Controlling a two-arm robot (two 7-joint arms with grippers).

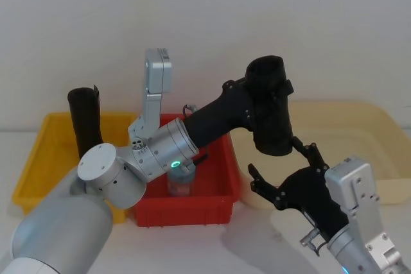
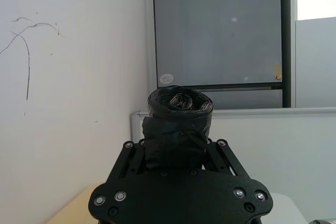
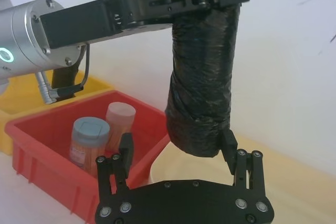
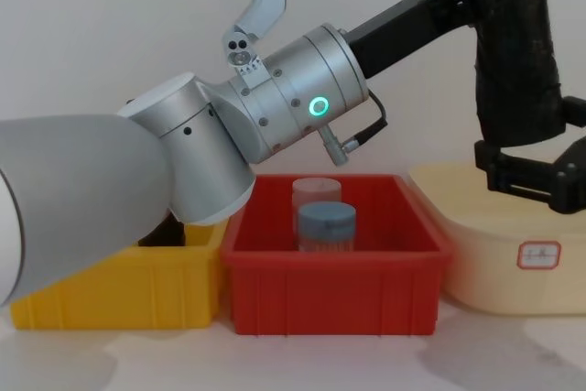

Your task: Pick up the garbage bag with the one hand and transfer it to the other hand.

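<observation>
Nearest the chest camera, the broad, smooth silver shell of the left arm (image 4: 82, 190) is seen, its cylindrical wrist marked by a glowing green ring (image 4: 318, 105) and stretched across to the robot's right so that its load is carried toward the other arm. Behind it, three rigid moulded plastic containers are set side by side: a rounded cream tub (image 4: 513, 217) on the right, a yellow bin (image 1: 38, 158) on the left and a red bin (image 4: 330, 272) between them. The garbage bag (image 1: 270, 120), a matte black, tightly wound cylinder with a wrinkled film surface, is held upright in the air above the left part of the cream tub. It is clamped near its upper end by the left gripper (image 1: 260, 94), with the fingers pressed against its sides, and the lower half is left free, apparently so that it can be taken from below. The right gripper (image 1: 282, 162), black and slim, is raised beneath it with its jaws spread wide around the roll's lower end and not closed on it; whether a finger touches the film cannot be told. A second roll (image 1: 85, 120) of the same kind is stood in the yellow bin. In the red bin a clear blue-lidded jar (image 4: 325, 222) is placed before a pale-lidded jar (image 4: 316, 191).
</observation>
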